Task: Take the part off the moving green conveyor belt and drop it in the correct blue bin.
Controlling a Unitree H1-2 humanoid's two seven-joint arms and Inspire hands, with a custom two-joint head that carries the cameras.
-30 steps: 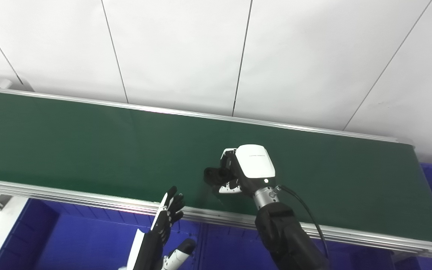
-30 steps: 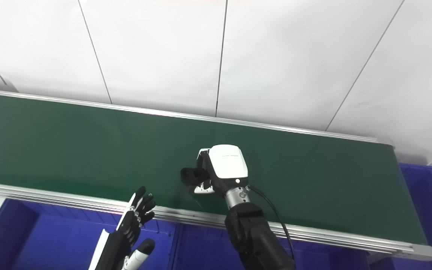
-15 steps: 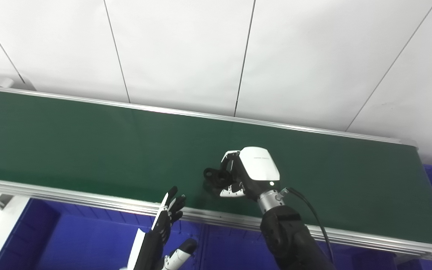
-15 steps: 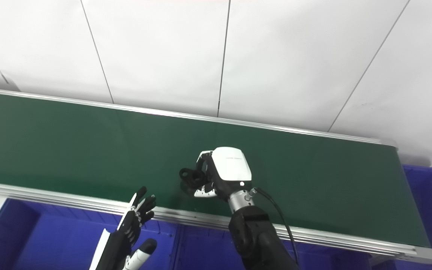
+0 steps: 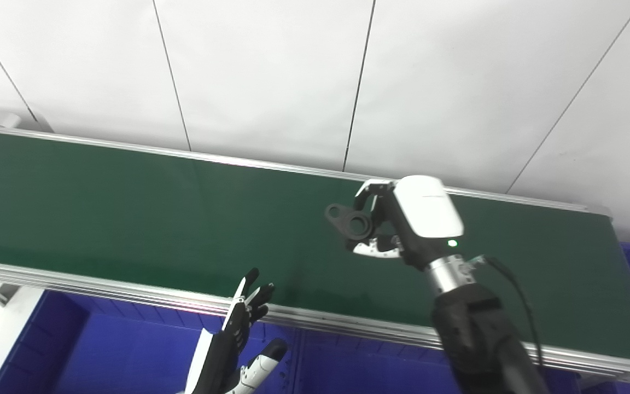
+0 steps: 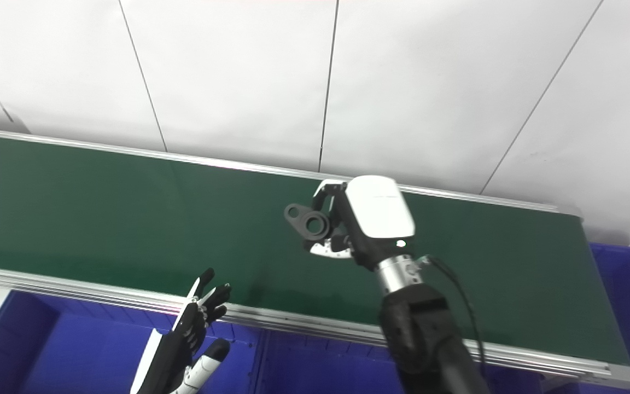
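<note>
The right hand grips the black part up above the green belt. It should hold tight and carry it slowly over a blue bin. The left hand waits, fingers spread.

Free room over the belt and toward the bins

The green conveyor belt is bare on both sides of the right robot hand, which holds the black part above it. The metal rail at the near edge lies between the belt and the blue bins. The left robot hand, fingers spread, stands over the bins near this rail.
</note>
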